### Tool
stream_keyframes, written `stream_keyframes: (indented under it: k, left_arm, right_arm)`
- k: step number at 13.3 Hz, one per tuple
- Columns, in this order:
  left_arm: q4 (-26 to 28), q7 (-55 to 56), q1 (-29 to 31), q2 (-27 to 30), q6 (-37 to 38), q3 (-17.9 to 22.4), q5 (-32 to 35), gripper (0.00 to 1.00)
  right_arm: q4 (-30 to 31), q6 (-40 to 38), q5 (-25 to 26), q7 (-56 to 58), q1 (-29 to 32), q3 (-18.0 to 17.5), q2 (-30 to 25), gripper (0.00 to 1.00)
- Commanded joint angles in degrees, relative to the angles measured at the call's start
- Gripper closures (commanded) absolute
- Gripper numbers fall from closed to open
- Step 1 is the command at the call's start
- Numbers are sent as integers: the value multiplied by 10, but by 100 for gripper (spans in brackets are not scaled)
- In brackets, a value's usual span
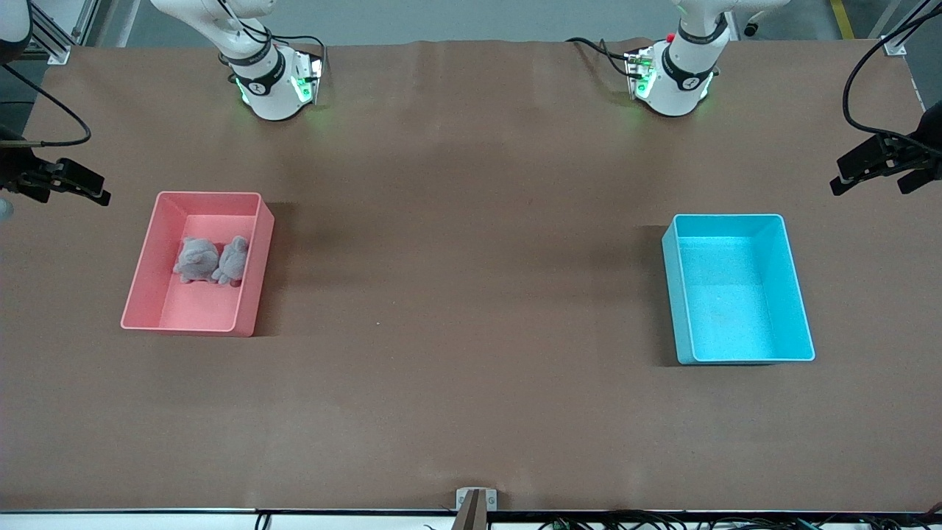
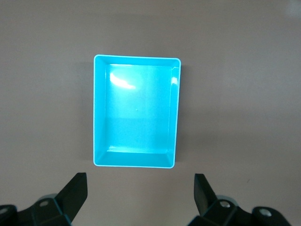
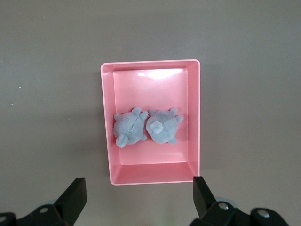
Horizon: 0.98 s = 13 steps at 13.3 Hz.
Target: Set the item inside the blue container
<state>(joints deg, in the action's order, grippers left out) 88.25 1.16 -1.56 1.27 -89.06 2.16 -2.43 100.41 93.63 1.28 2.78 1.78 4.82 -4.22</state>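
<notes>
Bins: one pink bin (image 1: 147, 294), one blue container (image 1: 798, 294) | plush toys (image 3: 146, 126): two, in pink | left gripper (image 2: 141, 197), right gripper (image 3: 140, 200): wide, holding nothing

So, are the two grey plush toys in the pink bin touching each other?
Touching. The right wrist view shows the two toys side by side in the pink bin, their edges pressed together.

Blue container (image 1: 798, 294): plain light cyan, glossy inside, no pattern. Pink bin (image 1: 259, 261): uniform salmon pink. Two plush toys (image 1: 212, 260) in it: grey-blue, fuzzy, unmarked. Table (image 1: 471, 258): flat brown throughout. Arm bases (image 1: 276, 81): white, black bands, green lights. Gripper fingers (image 2: 75, 190): black.
</notes>
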Motion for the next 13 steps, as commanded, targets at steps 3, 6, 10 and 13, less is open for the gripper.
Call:
stream_keyframes:
  k: [3,6,10,13]
  left_arm:
    - [-2,-1,0,8,-3,1,-2,0]
    - [-2,-1,0,8,-3,0,-2,0]
    - [-2,-1,0,8,-3,1,-2,0]
    - [-1,-1,0,8,-3,1,-3,0]
  right_arm:
    - [16,2,5,-5,11,-11,-17,0]
    - [-13,-1,6,-1,9,-11,-8,0]
    - [-40,9,1,-3,15,-10,46,0]
    - [-65,19,2,0,30,-9,120,0]
